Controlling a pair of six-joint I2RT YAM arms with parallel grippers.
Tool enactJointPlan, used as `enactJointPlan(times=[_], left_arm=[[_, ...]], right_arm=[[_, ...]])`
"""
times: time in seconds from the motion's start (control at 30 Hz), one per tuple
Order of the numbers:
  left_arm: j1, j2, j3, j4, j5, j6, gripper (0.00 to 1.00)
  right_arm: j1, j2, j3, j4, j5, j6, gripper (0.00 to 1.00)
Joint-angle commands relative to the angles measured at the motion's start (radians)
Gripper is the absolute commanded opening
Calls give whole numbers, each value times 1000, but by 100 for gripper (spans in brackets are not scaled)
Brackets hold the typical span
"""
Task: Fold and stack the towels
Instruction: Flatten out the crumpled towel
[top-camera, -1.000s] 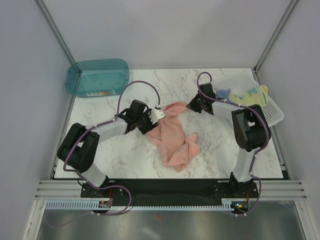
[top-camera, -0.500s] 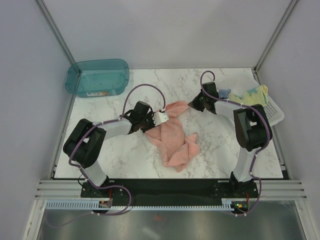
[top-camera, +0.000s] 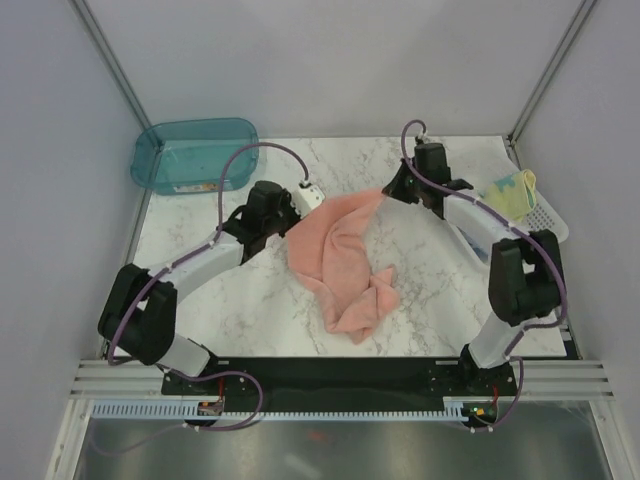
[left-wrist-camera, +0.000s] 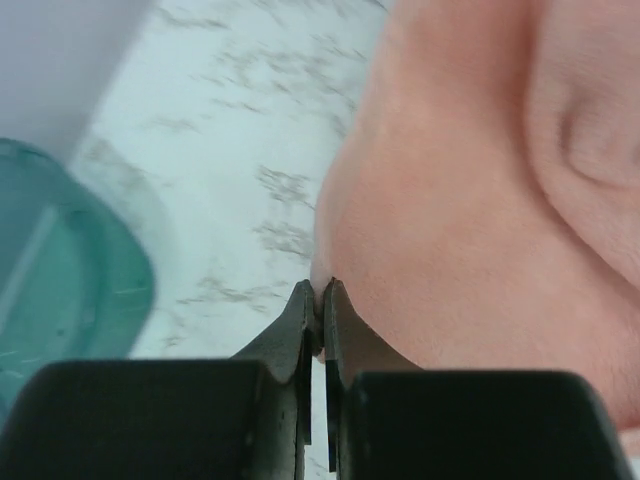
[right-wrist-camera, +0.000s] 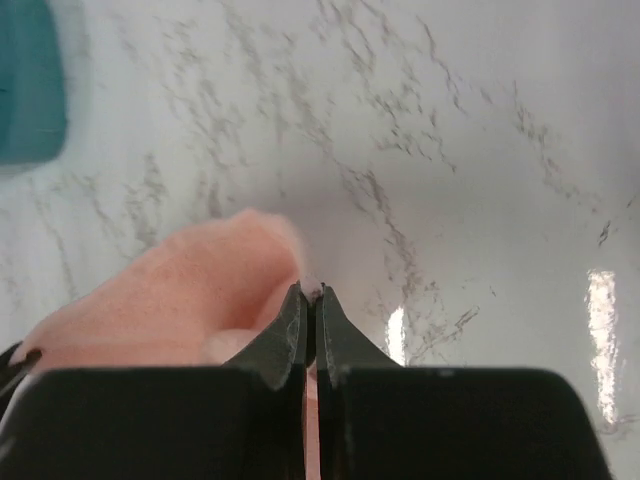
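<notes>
- Marble tabletop (top-camera: 200, 300) carries the salmon-pink towel (top-camera: 345, 265) at its centre, with the far edge raised and the near end crumpled on the stone.
- Your left gripper (left-wrist-camera: 320, 300) is clamped on a mere sliver of the towel's left edge, so a hard pull could strip it free.
- Your right gripper (right-wrist-camera: 310, 298) is pinched tight on the far right corner, an equally thin bite.
- If you spread unevenly, the bunched near end will likely drag and twist.
- Mind the teal bin (top-camera: 195, 155) just beyond the left arm.
- The yellow towel (top-camera: 512, 190) lies in the white basket (top-camera: 550, 225), not yet folded.

Top cam overhead, wrist cams close-up, all share pink towel (top-camera: 340, 262)
</notes>
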Motion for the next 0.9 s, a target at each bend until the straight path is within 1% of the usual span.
enactJointPlan(times=[0.0, 0.03, 0.1, 0.13, 0.17, 0.2, 0.27, 0.3, 0.37, 0.4, 0.47, 0.5, 0.53, 0.57, 0.6, 0.67, 0.73, 0.77, 0.87], left_arm=[[10, -137, 115, 83, -118, -158, 2], [10, -168, 138, 69, -125, -201, 2], [10, -252, 231, -1, -110, -233, 2], [10, -274, 277, -50, -105, -265, 2], [10, -300, 382, -133, -102, -276, 2], [8, -312, 434, -175, -77, -284, 2], [8, -363, 538, -216, -55, -316, 2], [7, -380, 563, -244, -46, -333, 2], [5, -424, 609, -259, -9, -396, 2], [5, -473, 617, -275, 17, -413, 2], [5, -522, 624, -284, 43, -468, 2], [5, -565, 629, -305, 72, -520, 2], [5, -582, 635, -316, 98, -546, 2], [5, -602, 644, -322, 120, -572, 2], [5, -634, 649, -333, 166, -631, 2], [5, -667, 666, -359, 197, -673, 2], [5, -700, 690, -388, 203, -725, 2], [5, -706, 704, -397, 203, -741, 2], [5, -702, 758, -414, 240, -819, 2]], right_arm=[[-2, -225, 117, -40, 18, -198, 0], [-2, -254, 152, -46, 5, -215, 0], [-2, -337, 200, -74, 2, -270, 0], [-2, -363, 250, -74, -39, -293, 0], [-2, -388, 276, -69, -63, -325, 0], [3, -441, 295, -59, -77, -395, 0], [7, -500, 330, -27, -65, -437, 0], [7, -553, 341, -22, -50, -447, 0], [7, -600, 379, -35, -38, -465, 0], [7, -642, 390, -42, -48, -471, 0], [6, -690, 387, -37, -100, -458, 0], [7, -745, 348, -19, -169, -439, 0], [7, -776, 323, 4, -200, -386, 0], [7, -840, 300, 53, -229, -357, 0], [7, -873, 275, 81, -270, -327, 0], [6, -964, 209, 147, -271, -246, 0], [7, -1011, 185, 180, -245, -215, 0], [7, -1034, 189, 193, -233, -198, 0], [6, -1029, 243, 219, -239, -154, 0]])
